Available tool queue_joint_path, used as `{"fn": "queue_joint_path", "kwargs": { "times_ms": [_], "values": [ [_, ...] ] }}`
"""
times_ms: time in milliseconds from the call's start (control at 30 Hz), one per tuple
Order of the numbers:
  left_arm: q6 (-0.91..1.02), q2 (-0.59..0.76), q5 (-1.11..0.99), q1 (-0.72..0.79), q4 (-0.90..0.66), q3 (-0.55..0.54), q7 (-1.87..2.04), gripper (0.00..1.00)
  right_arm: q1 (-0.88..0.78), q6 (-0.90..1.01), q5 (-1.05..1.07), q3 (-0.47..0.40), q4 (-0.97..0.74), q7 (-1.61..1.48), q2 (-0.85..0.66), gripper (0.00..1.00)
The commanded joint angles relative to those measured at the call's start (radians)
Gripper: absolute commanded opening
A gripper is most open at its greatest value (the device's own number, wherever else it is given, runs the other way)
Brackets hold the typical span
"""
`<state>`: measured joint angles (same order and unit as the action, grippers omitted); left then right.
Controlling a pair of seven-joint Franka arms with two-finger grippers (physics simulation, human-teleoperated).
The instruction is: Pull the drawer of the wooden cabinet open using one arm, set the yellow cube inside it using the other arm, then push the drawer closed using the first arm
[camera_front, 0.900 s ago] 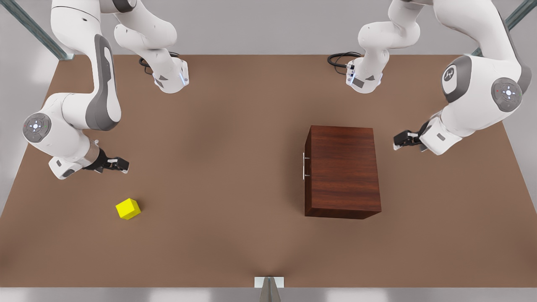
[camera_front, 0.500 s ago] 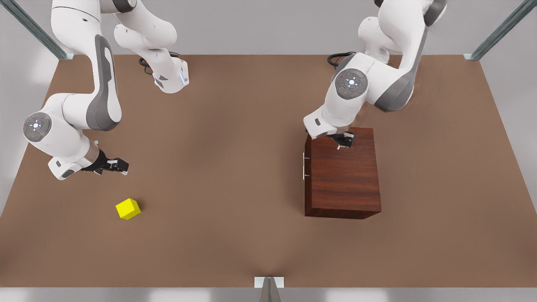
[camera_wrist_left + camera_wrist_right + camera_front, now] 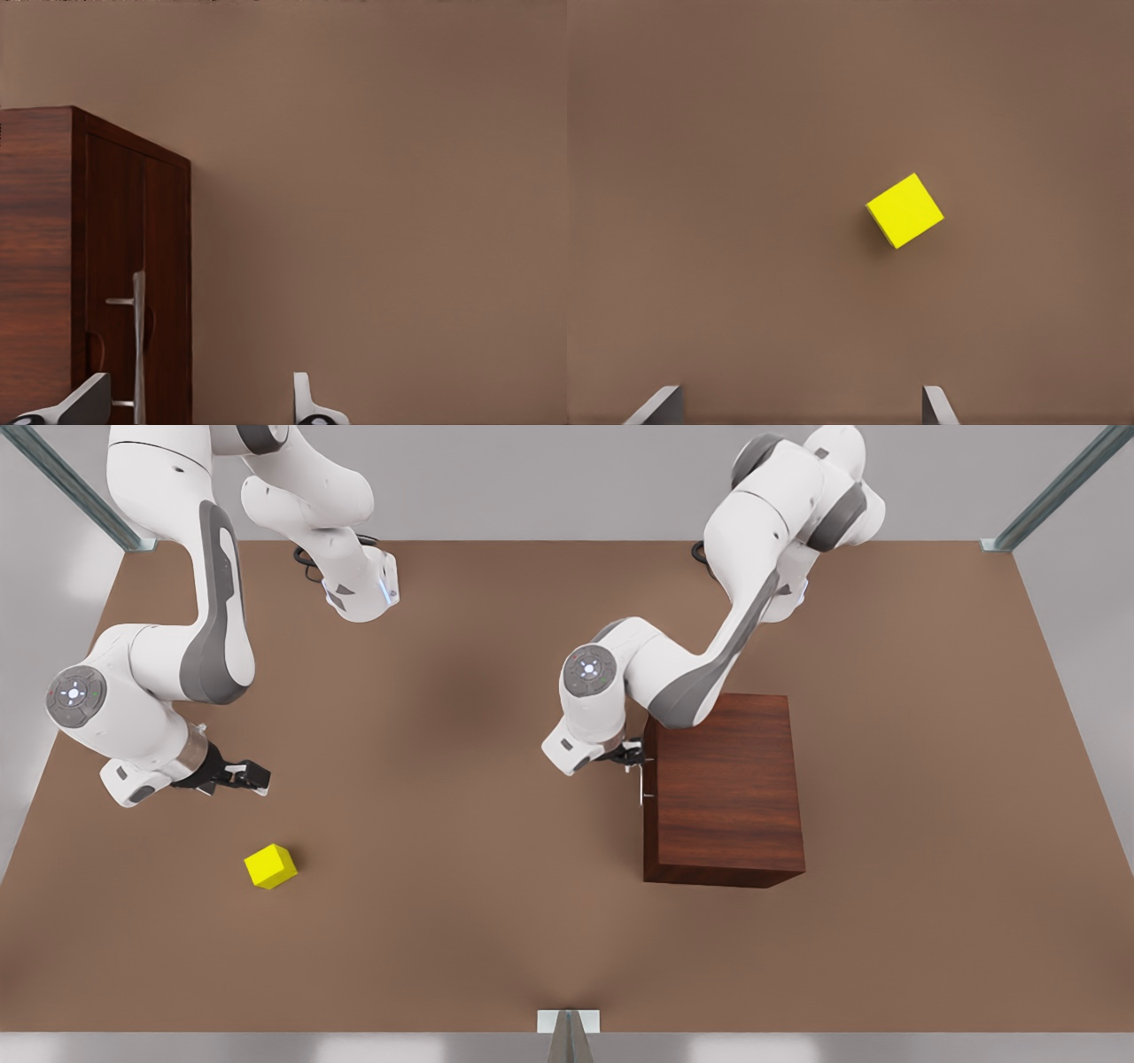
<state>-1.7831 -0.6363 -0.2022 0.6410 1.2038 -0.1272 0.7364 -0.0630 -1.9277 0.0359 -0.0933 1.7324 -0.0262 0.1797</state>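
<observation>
The wooden cabinet (image 3: 726,788) stands on the table toward the front view's right, its drawer (image 3: 115,266) shut flush. The silver bar handle (image 3: 640,779) faces the front view's left. My left gripper (image 3: 631,755) is right at the drawer front by that handle. In the left wrist view the left gripper (image 3: 195,412) is open, with the handle (image 3: 139,345) between its fingers. The yellow cube (image 3: 270,865) lies on the table at the front view's left. My right gripper (image 3: 252,775) hovers a little behind it, open, looking down at the cube (image 3: 904,210).
Both arm bases (image 3: 359,589) sit at the table's far edge, with black cables (image 3: 713,549) beside them. A small metal bracket (image 3: 568,1023) stands at the near edge. Bare brown tabletop (image 3: 461,824) lies between cube and cabinet.
The left arm swung from over the cabinet's top round to its front, bringing its gripper down to the handle. The right arm barely shifted. The cube and the cabinet stayed put.
</observation>
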Motion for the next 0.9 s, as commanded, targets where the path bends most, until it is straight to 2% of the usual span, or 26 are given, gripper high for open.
{"fn": "queue_joint_path", "kwargs": {
  "times_ms": [0,233,867],
  "values": [
    [-0.073,-0.005,-0.095,0.012,0.028,0.0,0.416,1.0,0.0,0.004,0.001,0.0,-0.001,-0.001,0.0,1.0],
    [-0.137,-0.005,-0.184,0.011,0.151,0.0,0.316,1.0,0.0,0.004,0.001,0.0,-0.001,-0.001,0.001,1.0],
    [-0.151,-0.017,-0.325,0.015,0.237,0.0,0.314,1.0,-0.003,0.004,0.001,0.001,-0.001,-0.001,0.014,1.0]
  ]
}}
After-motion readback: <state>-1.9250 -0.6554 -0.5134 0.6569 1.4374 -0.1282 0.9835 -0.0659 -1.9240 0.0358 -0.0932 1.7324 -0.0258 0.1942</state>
